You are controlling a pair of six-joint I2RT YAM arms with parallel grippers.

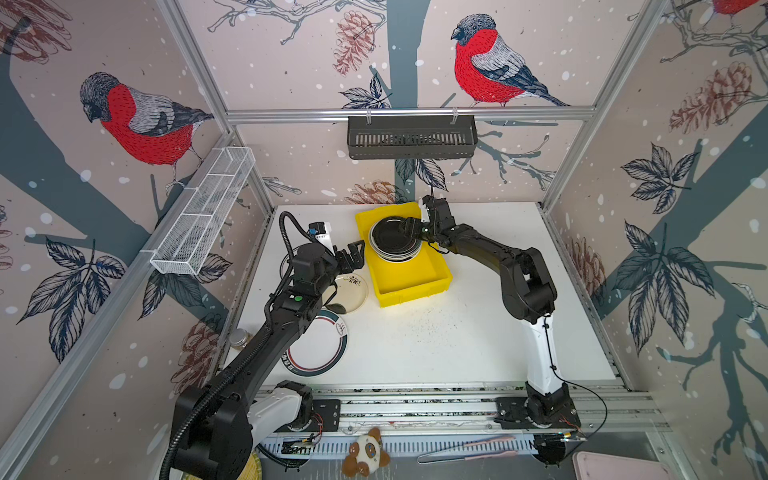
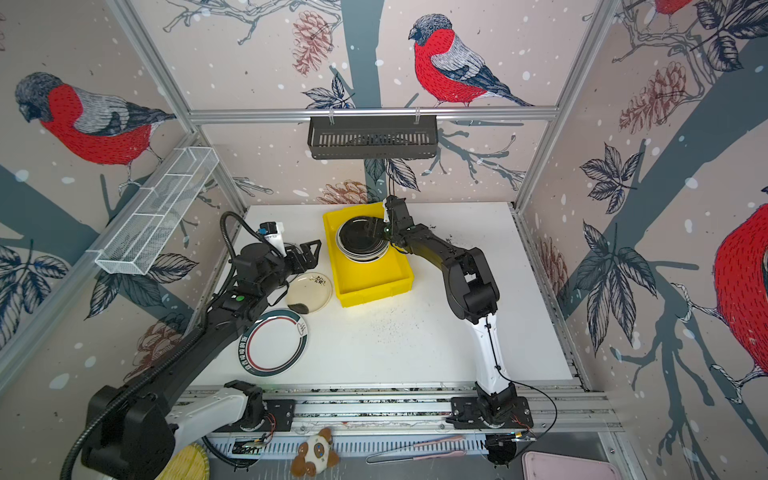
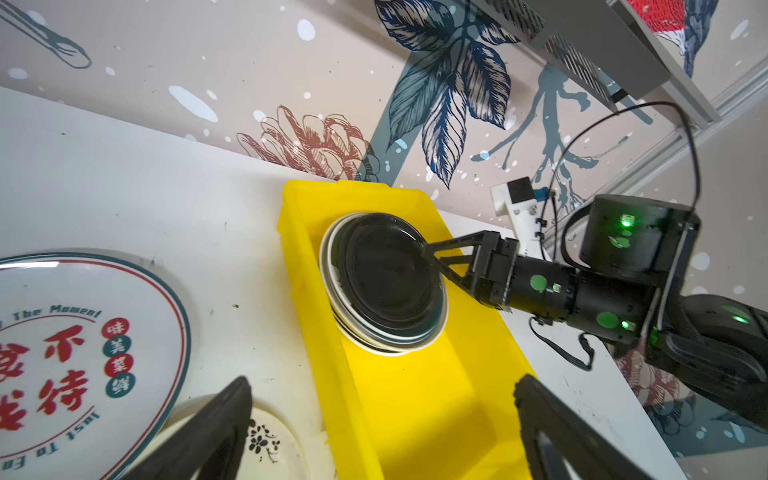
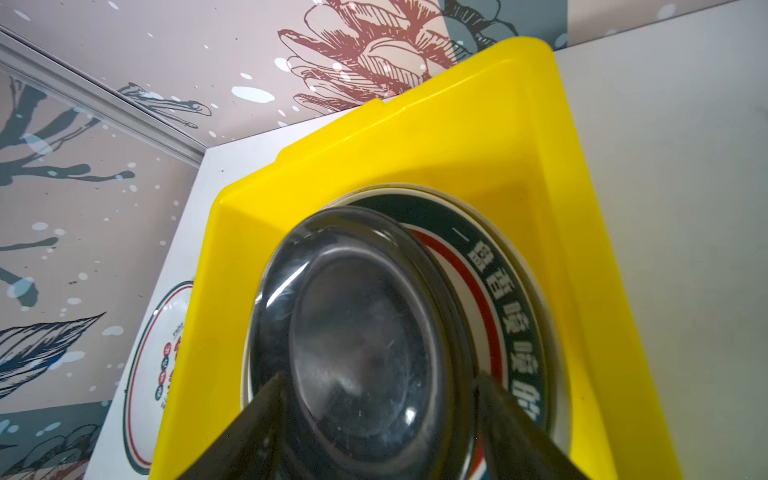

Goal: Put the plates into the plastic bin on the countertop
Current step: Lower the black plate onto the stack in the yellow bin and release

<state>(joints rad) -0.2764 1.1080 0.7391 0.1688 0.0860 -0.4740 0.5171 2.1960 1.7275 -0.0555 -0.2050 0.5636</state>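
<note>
**Black plate resting on the stack in the yellow bin**

Nearest me, a round white plate with a teal-and-red rim band (image 1: pixel 318 351) is lying on the speckled white tabletop (image 1: pixel 457 345). A cream floral plate (image 1: pixel 352 291) is sitting just beyond it. The left gripper (image 1: pixel 354 253) is hovering beside the bin, jaws spread wide and empty. Further back, the bright yellow rectangular plastic bin (image 1: pixel 415 286) is holding a stack of plates (image 1: pixel 395 257) at its far end, with a glossy black plate (image 1: pixel 390 239) on top. The right gripper (image 1: pixel 409 227) is hanging at that plate's rim, jaws parted, gripping nothing.
</note>
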